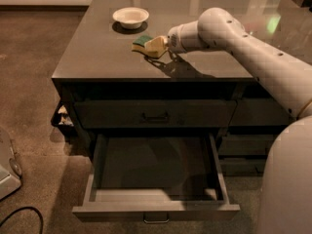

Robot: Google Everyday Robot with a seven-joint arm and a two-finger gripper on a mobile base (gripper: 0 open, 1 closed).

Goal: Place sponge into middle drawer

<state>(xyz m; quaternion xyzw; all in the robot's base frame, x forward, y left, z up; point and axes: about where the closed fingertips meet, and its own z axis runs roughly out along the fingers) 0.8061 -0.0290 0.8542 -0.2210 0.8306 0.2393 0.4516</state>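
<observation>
The gripper (157,45) is closing on the sponge (142,42), which rests on the tabletop (97,57) near the white bowl (130,16). The middle drawer (156,209) is sitting open below.

You have the gripper (155,46) over the middle of the tabletop (97,57), the sponge (142,41) at its left. The bowl (130,17) sits behind them, slightly left. Below the front edge, the middle drawer (156,209) stands pulled out beneath a closed drawer front (117,113).
</observation>
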